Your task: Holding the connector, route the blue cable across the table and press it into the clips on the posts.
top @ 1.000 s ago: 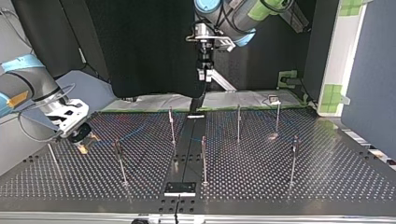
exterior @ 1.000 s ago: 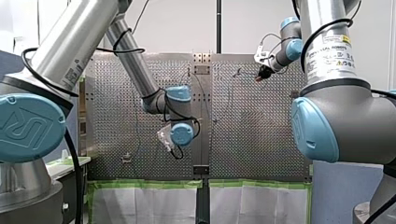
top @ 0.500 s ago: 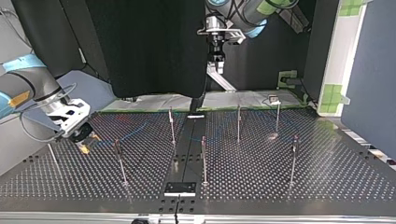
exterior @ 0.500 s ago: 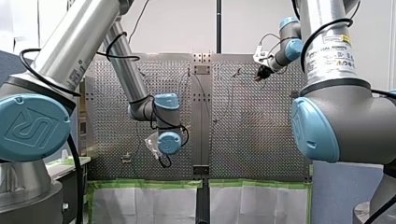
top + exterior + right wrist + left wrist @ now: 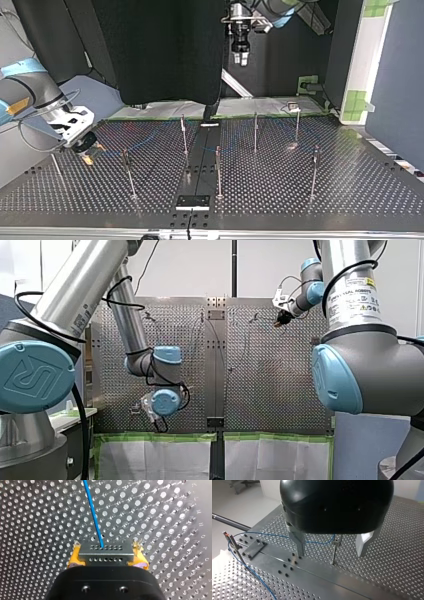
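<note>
**Connector pinched by right tool low over bench; left tool spread, held high**

At the top view's left, the right tool [image 5: 94,152] is seen low over the perforated bench [image 5: 350,190], tilted toward it. In the right wrist view its yellow pads [image 5: 73,558] are pressed onto both ends of the connector [image 5: 106,553], a small grey block w/ rows of holes. The blue cable [image 5: 93,512] is seen leaving one of those holes and running away over the bench. In the top view the cable is made out only faintly, drawn from this tool toward the ctr.

Across the middle, thin upright posts [image 5: 183,132] are spread over the bench. In the left wrist view the cable is carried up to the clip [image 5: 336,542] atop one post. It is also bent round the top of a second post [image 5: 235,548] and led off over the bench from there. Whether it is seated in the clips cannot be told.

Right of ctr in the top view, the left tool [image 5: 240,59] is hung well above the bench, pointing down. Its two fingers [image 5: 299,545] are spread wide apart.
</note>
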### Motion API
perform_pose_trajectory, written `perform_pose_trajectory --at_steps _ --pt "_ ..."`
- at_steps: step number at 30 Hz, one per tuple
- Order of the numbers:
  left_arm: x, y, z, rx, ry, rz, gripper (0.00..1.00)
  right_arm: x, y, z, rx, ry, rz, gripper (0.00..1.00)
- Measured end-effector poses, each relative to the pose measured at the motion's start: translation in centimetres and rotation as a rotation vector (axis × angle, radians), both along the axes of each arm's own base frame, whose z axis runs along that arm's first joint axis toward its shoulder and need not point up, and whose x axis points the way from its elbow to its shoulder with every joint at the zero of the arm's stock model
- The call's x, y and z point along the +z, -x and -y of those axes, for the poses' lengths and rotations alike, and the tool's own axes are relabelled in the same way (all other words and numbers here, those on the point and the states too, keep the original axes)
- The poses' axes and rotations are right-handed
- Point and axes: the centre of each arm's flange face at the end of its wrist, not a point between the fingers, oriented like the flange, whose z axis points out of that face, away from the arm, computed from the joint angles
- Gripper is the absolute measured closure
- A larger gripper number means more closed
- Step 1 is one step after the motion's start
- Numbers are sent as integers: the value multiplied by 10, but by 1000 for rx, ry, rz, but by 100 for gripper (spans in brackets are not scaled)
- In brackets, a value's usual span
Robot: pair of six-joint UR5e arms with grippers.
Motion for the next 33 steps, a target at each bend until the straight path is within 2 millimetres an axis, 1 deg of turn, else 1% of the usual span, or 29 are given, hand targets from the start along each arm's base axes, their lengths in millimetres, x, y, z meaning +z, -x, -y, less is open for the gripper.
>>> perform_pose_trajectory --at_steps 5,33 --pt "-2 4 -3 0 -7 -9 0 0 0 0 0 0 0 100" --pt "-2 4 -4 0 -7 -10 0 -1 0 0 -1 -1 -1 100"
